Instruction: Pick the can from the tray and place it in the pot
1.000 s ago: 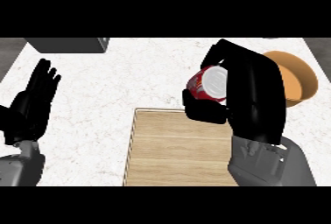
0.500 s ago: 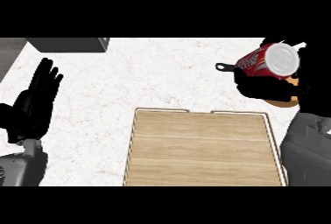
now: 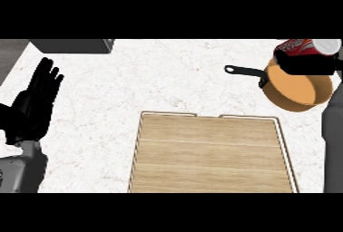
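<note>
The red can is being held on its side at the view's upper right, above the far rim of the copper pot, by the right robot hand, whose fingers are being curled around it. Much of the can is being hidden by that hand, and the pot's right edge by the grey forearm. The wooden tray is being cut off at the lower edge. The left robot hand is being rested open over the table at the left, fingers straight.
</note>
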You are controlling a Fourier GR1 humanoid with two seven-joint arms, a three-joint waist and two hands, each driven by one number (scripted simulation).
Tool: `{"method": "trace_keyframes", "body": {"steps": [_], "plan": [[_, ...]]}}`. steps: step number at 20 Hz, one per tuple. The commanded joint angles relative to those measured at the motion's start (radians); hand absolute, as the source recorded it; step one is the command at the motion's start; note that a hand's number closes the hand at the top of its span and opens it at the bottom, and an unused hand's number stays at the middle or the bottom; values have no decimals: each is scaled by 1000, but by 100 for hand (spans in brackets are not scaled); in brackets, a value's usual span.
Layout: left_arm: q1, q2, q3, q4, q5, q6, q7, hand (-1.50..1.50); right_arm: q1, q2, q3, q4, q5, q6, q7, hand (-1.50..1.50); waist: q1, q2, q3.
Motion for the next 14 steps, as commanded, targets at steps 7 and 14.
{"method": "trace_keyframes", "body": {"steps": [7, 14], "plan": [[-30, -10, -12, -18, -10, 10, 46, 0, 31, -197, -10, 426, 252, -190, -214, 150, 14, 5, 1], [-15, -37, -28, -10, -30, 6, 25, 0, -84, -220, -106, 749, 122, -255, -387, 150, 9, 2, 0]]}}
